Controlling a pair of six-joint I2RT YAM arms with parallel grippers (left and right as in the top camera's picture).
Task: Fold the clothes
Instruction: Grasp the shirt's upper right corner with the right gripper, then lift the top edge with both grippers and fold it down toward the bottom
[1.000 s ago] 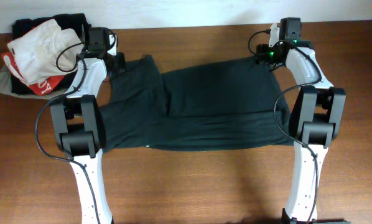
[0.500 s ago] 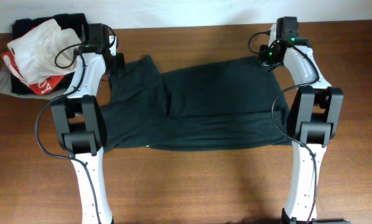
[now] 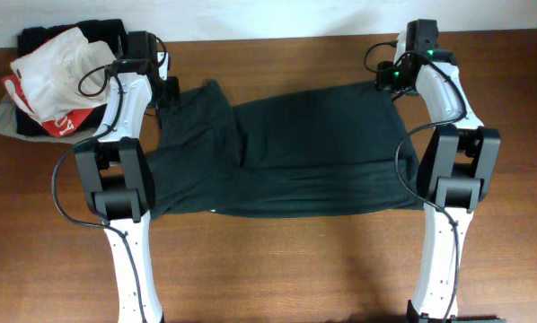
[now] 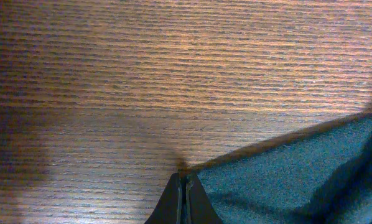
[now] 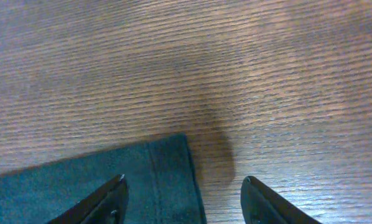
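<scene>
A dark green garment lies spread flat across the wooden table, with its left part folded over itself. My left gripper is at its far left corner. In the left wrist view its fingers are shut right at the tip of the cloth corner, apparently pinching it. My right gripper is at the far right corner. In the right wrist view it is open, its fingers on either side of the hemmed corner, just above the table.
A pile of other clothes, white, red and black, sits at the far left corner of the table. The table's far edge meets a white wall just beyond both grippers. Both arm bases stand at the table's near edge.
Both grippers have shifted slightly. The garment has not visibly moved.
</scene>
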